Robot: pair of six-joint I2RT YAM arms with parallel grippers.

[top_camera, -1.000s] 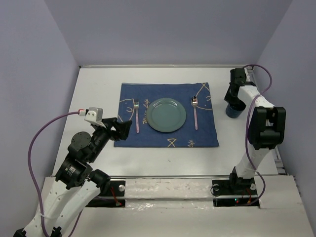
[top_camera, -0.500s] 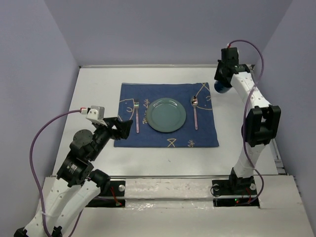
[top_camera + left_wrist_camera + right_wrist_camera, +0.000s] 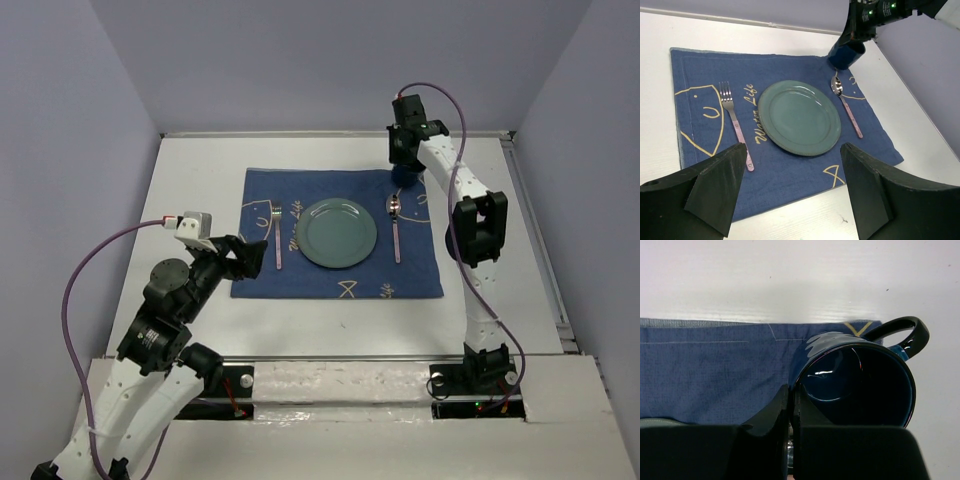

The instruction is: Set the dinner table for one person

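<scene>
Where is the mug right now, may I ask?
Top view: the mug is at the far right corner of the mat, beyond the spoon, in the right hand.

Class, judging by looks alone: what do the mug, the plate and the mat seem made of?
Mug: likely glazed ceramic, dark blue, glossy with sharp highlights. Plate: probably ceramic too, teal, soft sheen. Mat: woven cloth, matte, visible weave and stitching.

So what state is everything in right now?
Mug: upright, empty, rim pinched by right fingers.
Plate: empty, centred on mat.
Fork: flat, left of plate.
Spoon: flat, right of plate.
Mat: spread flat.
Left fingers: open, holding nothing.
</scene>
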